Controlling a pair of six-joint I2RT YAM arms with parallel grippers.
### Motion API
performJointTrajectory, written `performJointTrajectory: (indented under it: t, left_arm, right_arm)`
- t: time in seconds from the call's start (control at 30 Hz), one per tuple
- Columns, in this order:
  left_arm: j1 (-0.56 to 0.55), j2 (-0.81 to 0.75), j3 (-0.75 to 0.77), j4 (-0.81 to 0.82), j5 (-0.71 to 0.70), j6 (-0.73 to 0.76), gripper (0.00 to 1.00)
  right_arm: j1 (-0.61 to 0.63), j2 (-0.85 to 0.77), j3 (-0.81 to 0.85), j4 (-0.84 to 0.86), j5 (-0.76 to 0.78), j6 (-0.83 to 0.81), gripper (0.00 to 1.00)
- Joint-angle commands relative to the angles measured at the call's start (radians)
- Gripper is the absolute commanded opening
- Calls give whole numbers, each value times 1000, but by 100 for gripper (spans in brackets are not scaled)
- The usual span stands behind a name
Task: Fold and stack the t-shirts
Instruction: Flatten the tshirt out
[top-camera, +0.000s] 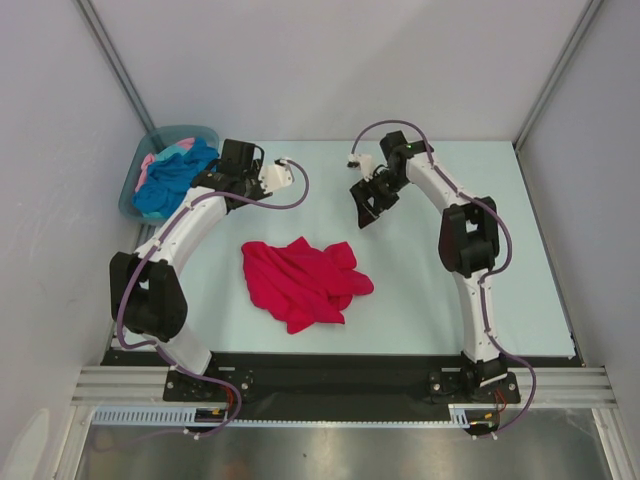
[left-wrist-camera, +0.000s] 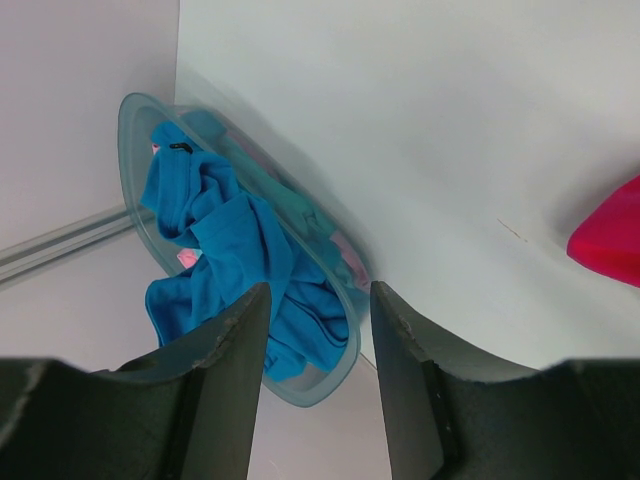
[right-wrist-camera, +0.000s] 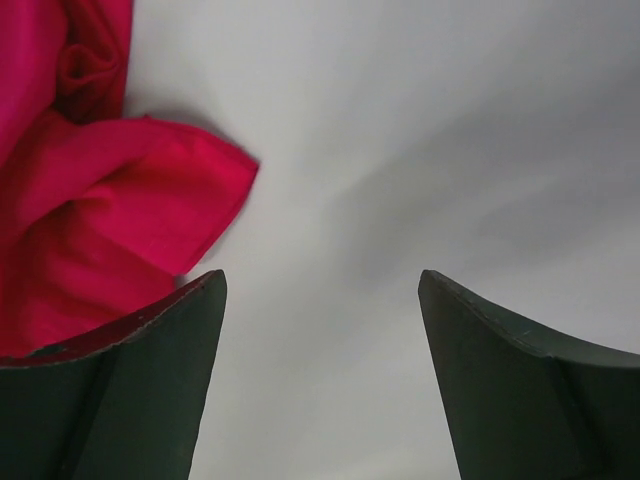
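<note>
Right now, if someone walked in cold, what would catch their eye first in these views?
The crimson-red t-shirt, lying crumpled in a heap in the middle of the table between the two arms. Next, the turquoise-blue t-shirt bundled in the grey-teal tub at the far left corner, with the left hand open and empty close beside it. The right hand hangs wide open and empty over the table, just off the red heap's edge.

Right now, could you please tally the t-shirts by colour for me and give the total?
red t-shirt: 1, crumpled on the table
blue t-shirt: 1, heaped in the tub
pink t-shirt: 1, mostly buried in the tub, only slivers showing
light teal t-shirt: 1, partly buried in the tub
Total: 4
</note>
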Motion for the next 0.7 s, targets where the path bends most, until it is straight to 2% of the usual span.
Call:
performJointTrajectory:
  t: [0.0,0.67]
  left_arm:
    - [-1,-19,29,11,-15,-3,50]
    - [-1,-12,41,2,-21,-9,50]
  right_arm:
    - [4,67,66,-135,-145,-19,84]
    - [62,191,95,-130,-205,-29,77]
